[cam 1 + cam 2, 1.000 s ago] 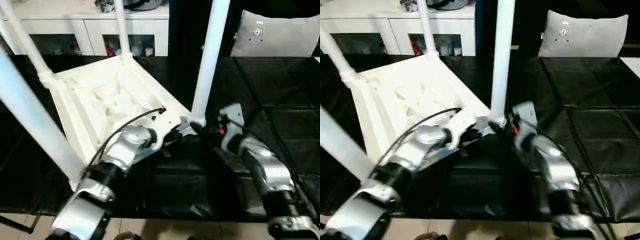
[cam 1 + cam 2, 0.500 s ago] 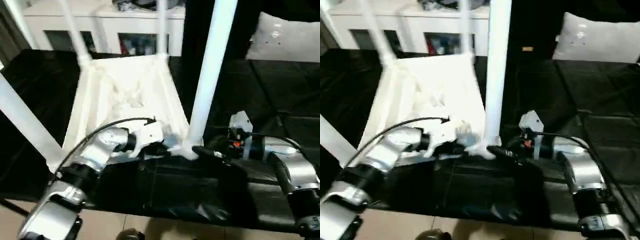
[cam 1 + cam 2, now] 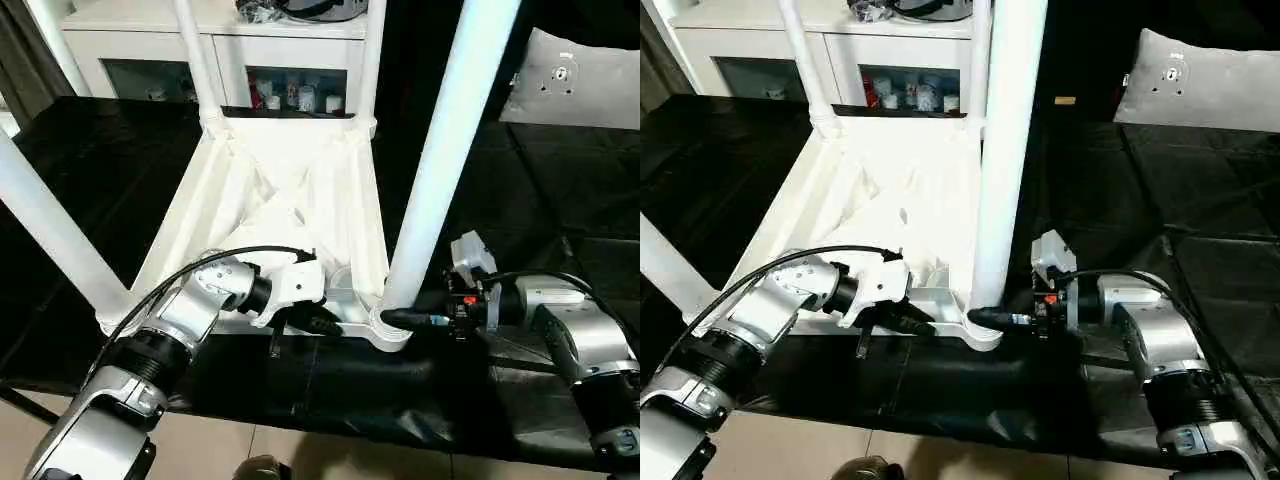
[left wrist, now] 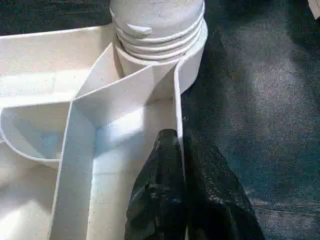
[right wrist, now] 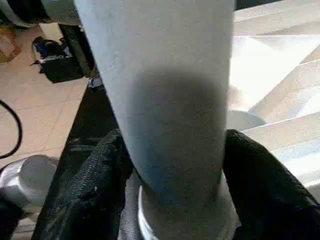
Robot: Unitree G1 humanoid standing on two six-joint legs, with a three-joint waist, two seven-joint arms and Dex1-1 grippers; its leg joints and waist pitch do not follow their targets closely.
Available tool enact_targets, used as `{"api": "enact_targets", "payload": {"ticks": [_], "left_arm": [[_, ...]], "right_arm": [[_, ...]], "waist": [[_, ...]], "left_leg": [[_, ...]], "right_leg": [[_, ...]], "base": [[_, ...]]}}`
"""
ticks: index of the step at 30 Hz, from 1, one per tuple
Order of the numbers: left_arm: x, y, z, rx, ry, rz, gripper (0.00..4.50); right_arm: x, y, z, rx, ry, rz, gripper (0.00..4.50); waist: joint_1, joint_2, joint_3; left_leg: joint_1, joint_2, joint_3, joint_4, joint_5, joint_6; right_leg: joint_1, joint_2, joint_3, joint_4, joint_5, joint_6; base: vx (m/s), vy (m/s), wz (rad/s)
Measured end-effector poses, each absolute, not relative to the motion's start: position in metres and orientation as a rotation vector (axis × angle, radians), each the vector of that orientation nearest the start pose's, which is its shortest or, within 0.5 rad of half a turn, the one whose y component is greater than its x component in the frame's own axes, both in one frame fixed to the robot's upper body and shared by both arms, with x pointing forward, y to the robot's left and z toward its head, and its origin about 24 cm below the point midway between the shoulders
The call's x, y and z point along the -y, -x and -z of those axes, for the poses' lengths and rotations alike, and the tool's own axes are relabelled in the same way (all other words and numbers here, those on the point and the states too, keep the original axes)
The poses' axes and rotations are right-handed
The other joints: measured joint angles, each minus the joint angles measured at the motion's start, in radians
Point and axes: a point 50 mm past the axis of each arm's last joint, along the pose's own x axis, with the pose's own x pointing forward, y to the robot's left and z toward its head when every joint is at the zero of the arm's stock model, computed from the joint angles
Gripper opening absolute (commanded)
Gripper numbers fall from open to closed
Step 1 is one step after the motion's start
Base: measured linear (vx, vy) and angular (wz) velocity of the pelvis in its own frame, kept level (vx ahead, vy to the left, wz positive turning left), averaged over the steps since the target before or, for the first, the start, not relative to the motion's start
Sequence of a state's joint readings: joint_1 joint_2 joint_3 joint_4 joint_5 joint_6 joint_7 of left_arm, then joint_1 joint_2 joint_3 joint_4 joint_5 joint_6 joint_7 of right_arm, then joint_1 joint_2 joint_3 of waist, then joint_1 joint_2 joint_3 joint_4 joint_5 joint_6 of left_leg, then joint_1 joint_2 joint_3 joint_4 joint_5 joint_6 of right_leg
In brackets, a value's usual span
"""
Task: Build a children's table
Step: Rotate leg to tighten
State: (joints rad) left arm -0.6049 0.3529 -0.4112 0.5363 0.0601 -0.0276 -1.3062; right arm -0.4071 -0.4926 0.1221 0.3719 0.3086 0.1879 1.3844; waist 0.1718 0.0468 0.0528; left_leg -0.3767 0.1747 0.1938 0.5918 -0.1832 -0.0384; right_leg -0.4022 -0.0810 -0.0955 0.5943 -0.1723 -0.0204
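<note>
Left claw (image 4: 175, 165): fingers pressed together w/ the thin side wall of the table (image 3: 300, 180) pinched between them, one finger inside the rim, one outside, just short of the near corner socket.
Right claw (image 5: 172, 165): fingers spread either side of the near leg (image 3: 440, 160), around its base right above the socket; pads closing on the tube from both sides.
Table look: white plastic, upside down, ribs crossing the underside in an X, rounded corners w/ round sockets. Threaded collar shows where the near leg enters its socket.
Legs: four white tubes standing up from the corners. Near leg by the right claw is upright; another near leg (image 3: 45, 235) leans off toward the robot's left; two far legs (image 3: 195, 60) rise at the back corners.
Table place: on a black mat (image 3: 560, 190), top face down, near edge right at both claws, left claw on the rim, right claw on the leg at the same corner.
Behind: white cabinet (image 3: 140, 40) w/ dark glass doors past the far edge; grey cushion (image 3: 580, 80) at far right.
</note>
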Motion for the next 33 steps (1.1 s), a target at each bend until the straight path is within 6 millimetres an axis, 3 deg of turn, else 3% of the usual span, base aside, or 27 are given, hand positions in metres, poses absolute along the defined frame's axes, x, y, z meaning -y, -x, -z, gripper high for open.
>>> {"api": "enact_targets", "payload": {"ticks": [4, 14, 15, 18, 20, 23, 28, 31, 32, 33], "left_arm": [[-0.102, -0.303, -0.055, -0.376, -0.574, 1.586, 0.00], [-0.092, -0.306, -0.053, -0.406, -0.489, 1.524, 0.00], [-0.092, -0.308, -0.052, -0.411, -0.469, 1.486, 0.00], [-0.092, -0.317, -0.051, -0.426, -0.442, 1.342, 0.00], [-0.087, -0.321, -0.050, -0.422, -0.414, 1.266, 0.00], [-0.075, -0.325, -0.048, -0.424, -0.377, 1.165, 0.00], [-0.050, -0.331, -0.048, -0.434, -0.332, 0.963, 0.00], [-0.035, -0.331, -0.050, -0.427, -0.330, 0.903, 0.00], [-0.033, -0.331, -0.050, -0.424, -0.327, 0.899, 0.00], [-0.031, -0.330, -0.050, -0.421, -0.327, 0.897, 0.00]], "right_arm": [[0.179, -0.286, -0.070, -0.303, 0.061, -1.392, 2.13], [0.180, -0.281, -0.065, -0.317, -0.004, -1.290, 2.01], [0.177, -0.283, -0.064, -0.310, -0.003, -1.241, 2.01], [0.162, -0.296, -0.059, -0.270, -0.033, -1.025, 2.00], [0.156, -0.304, -0.059, -0.265, -0.049, -0.890, 1.99], [0.148, -0.316, -0.060, -0.268, -0.032, -0.738, 1.99], [0.131, -0.336, -0.061, -0.265, -0.069, -0.460, 1.99], [0.131, -0.341, -0.063, -0.258, -0.034, -0.390, 1.99], [0.131, -0.341, -0.063, -0.253, -0.024, -0.381, 2.54], [0.132, -0.341, -0.064, -0.249, -0.019, -0.377, 2.67]], "waist": [[0.001, 0.000, 0.000], [0.014, -0.001, -0.001], [0.010, -0.001, -0.001], [-0.026, -0.002, -0.001], [-0.053, -0.002, 0.000], [-0.082, -0.003, 0.000], [-0.098, -0.003, 0.000], [-0.101, -0.004, -0.001], [-0.099, -0.004, -0.001], [-0.097, -0.004, -0.001]], "left_leg": [[0.000, 0.000, 0.000, 0.000, 0.000, 0.000], [0.003, -0.001, 0.001, 0.001, 0.000, 0.000], [0.005, -0.001, 0.002, 0.001, 0.000, 0.000], [0.009, -0.001, 0.002, 0.000, 0.001, -0.001], [0.009, -0.001, 0.001, 0.000, 0.001, -0.002], [0.009, -0.002, 0.001, 0.000, 0.001, -0.002], [0.009, -0.002, 0.002, 0.000, 0.001, -0.002], [0.008, -0.003, 0.002, -0.002, 0.000, 0.000], [0.008, -0.003, 0.002, -0.002, -0.001, 0.001], [0.008, -0.003, 0.002, -0.002, -0.002, 0.003]], "right_leg": [[0.000, 0.000, 0.000, 0.000, 0.000, 0.000], [0.003, -0.002, 0.000, 0.001, -0.001, 0.002], [0.004, -0.002, 0.000, 0.001, -0.002, 0.005], [0.006, -0.002, 0.000, 0.001, -0.003, 0.005], [0.005, -0.004, -0.003, -0.002, -0.003, 0.005], [0.005, -0.004, -0.004, -0.006, -0.003, 0.005], [0.006, -0.004, -0.003, -0.011, -0.003, 0.005], [0.007, -0.004, -0.003, -0.015, -0.002, 0.005], [0.008, -0.004, -0.003, -0.016, -0.001, 0.005], [0.008, -0.004, -0.003, -0.016, 0.001, 0.005]], "base": [[0.000, 0.000, 0.00], [0.000, 0.000, 0.00], [0.000, 0.000, 0.00], [0.000, 0.000, 0.00], [0.000, 0.000, 0.00], [0.000, 0.000, 0.00], [0.000, 0.000, 0.00], [0.000, 0.000, 0.00], [0.000, 0.000, 0.00], [0.000, 0.000, 0.00]]}}
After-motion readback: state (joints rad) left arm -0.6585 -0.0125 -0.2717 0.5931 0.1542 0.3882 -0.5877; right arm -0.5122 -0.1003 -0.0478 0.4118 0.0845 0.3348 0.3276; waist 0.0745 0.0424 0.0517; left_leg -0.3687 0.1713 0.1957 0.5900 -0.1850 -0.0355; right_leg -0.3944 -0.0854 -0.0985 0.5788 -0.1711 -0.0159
